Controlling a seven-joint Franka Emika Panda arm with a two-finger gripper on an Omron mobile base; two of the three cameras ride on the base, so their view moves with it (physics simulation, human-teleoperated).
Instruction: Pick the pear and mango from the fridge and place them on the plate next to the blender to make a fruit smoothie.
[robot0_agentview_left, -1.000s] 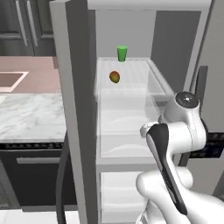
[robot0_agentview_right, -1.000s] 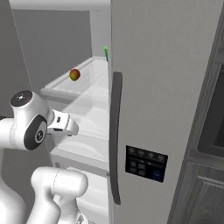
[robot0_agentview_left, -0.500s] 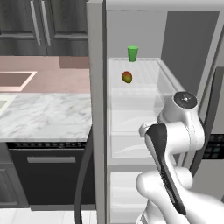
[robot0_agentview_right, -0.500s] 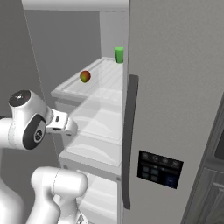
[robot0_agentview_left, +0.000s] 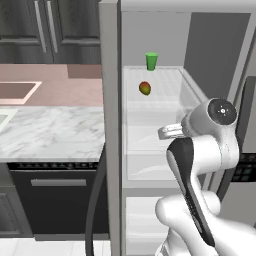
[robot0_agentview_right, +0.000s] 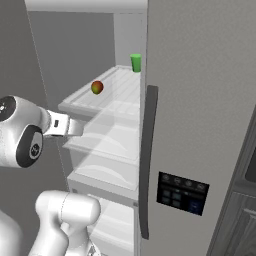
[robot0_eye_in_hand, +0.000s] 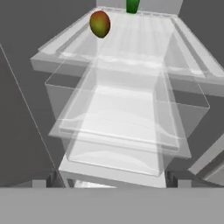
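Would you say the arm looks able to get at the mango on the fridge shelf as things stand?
Probably yes. The mango lies in the open on the glass shelf with the fridge door open, the green cup stands well behind it, and the gripper faces the shelves with nothing between.

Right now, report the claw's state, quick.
Claw: open, holding nothing, pointed into the fridge below the shelf with the mango.

left base: fridge (robot0_agentview_left: 150, 120) seen from rear-left | right base: seen from rear-right, door near | hand: shelves faced closely | shared: mango (robot0_agentview_left: 145, 88), cup (robot0_agentview_left: 151, 61)
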